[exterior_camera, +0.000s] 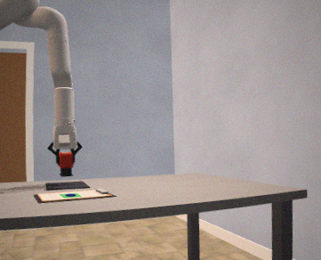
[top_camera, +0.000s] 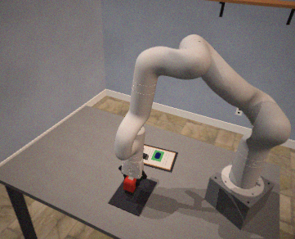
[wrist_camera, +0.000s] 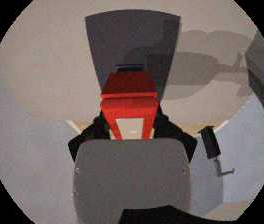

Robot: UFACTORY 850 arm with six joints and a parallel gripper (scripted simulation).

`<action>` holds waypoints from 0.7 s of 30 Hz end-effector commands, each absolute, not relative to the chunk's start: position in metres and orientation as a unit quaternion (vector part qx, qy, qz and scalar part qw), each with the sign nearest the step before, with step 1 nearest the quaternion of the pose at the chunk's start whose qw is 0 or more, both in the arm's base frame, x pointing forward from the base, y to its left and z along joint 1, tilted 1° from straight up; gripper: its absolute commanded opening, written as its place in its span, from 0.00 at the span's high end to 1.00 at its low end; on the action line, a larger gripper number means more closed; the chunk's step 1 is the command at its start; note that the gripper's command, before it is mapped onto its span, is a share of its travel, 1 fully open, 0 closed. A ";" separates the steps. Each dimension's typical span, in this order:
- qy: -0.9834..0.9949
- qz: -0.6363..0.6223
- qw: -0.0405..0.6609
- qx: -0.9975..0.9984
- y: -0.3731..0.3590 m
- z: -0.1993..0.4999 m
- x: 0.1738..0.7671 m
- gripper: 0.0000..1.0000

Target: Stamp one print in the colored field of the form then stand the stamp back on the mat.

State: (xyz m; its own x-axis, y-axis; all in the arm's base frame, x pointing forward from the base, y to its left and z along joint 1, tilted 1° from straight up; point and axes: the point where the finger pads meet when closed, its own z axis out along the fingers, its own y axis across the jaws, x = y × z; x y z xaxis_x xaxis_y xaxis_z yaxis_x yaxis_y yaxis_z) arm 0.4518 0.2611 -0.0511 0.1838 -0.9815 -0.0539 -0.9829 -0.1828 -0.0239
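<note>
My gripper point(top_camera: 131, 180) is shut on the red stamp point(top_camera: 130, 185) and holds it in the air above the dark mat point(top_camera: 133, 196). In the exterior view the stamp point(exterior_camera: 66, 161) hangs clear above the mat point(exterior_camera: 67, 185). The wrist view shows the stamp point(wrist_camera: 130, 110) between my fingers with the mat point(wrist_camera: 132, 46) below it. The form point(top_camera: 161, 157) lies flat beyond the mat; its green field point(top_camera: 158, 155) bears a dark blue mark.
The arm's grey base point(top_camera: 239, 198) stands at the table's right. The table's front edge runs close to the mat. A small dark piece of the arm's wrist shows in front of the form's left part.
</note>
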 end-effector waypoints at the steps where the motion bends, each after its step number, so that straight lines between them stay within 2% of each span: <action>1: 0.640 0.003 0.007 -0.769 0.276 -0.051 0.453 0.65; 21: 0.640 0.003 0.007 -0.769 0.241 -0.050 0.455 0.65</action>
